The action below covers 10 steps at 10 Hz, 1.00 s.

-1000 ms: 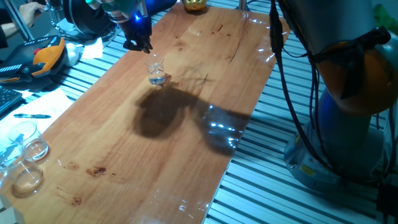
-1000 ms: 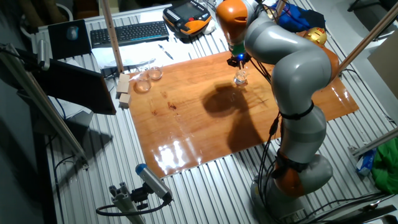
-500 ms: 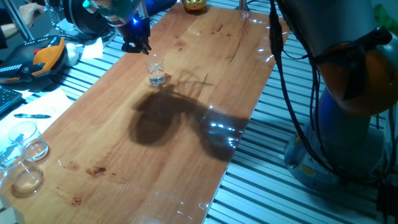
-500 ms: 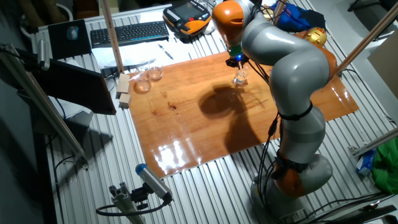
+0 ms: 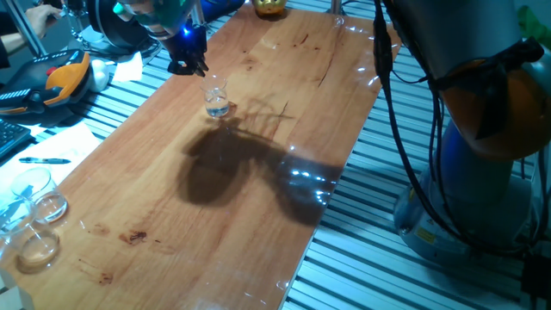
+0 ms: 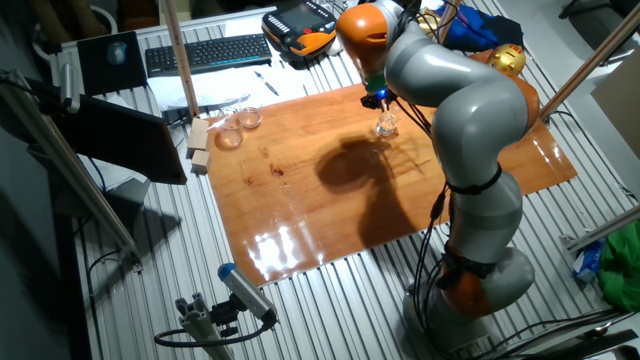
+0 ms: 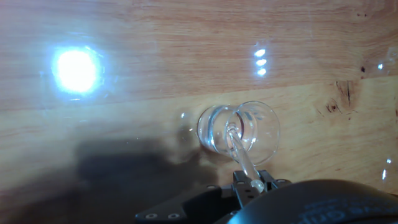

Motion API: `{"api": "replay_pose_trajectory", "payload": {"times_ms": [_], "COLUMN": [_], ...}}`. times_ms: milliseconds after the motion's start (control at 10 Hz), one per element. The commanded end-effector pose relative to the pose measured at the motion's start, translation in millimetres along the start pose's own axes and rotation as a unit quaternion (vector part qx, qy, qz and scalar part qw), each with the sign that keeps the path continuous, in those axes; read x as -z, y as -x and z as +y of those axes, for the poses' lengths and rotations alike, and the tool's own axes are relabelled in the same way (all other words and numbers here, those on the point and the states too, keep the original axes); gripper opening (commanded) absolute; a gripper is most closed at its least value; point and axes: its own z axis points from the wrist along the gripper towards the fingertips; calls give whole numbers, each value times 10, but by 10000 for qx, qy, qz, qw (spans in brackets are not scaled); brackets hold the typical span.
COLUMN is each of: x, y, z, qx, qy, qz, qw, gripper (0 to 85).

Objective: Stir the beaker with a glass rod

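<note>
The beaker (image 5: 217, 99) (image 6: 386, 125) (image 7: 239, 129) stands upright on the wooden board (image 5: 258, 172), small and clear with a little liquid. My gripper (image 5: 189, 62) (image 6: 377, 97) (image 7: 252, 182) hangs just above and beside it, shut on the glass rod (image 7: 240, 155). In the hand view the rod slants from between the fingers down into the beaker's mouth, and its lower end lies inside the glass. In the fixed views the rod is too thin to make out clearly.
Larger clear glass dishes (image 5: 34, 215) (image 6: 238, 125) sit grouped at one end of the board, beside wooden blocks (image 6: 200, 145). A keyboard (image 6: 205, 52) and an orange-black device (image 5: 65, 77) lie off the board. The arm's base (image 5: 482, 172) stands beside the board's long edge.
My gripper has shifted a little sideways over the beaker with the rod in it, and the arm's shadow on the board has moved with it. The beaker has stayed put.
</note>
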Motion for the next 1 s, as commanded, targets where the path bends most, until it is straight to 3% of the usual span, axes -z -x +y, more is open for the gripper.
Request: {"api": "replay_pose_trajectory", "payload": {"times_ms": [0,900], "x": [-3,-19], "y": [0,-13], "z": [8,39], "qx": [4,-4], "qy": [-10,-87], "qz": [-16,-196], "qw": [10000,9998], "gripper": [0,0]}}
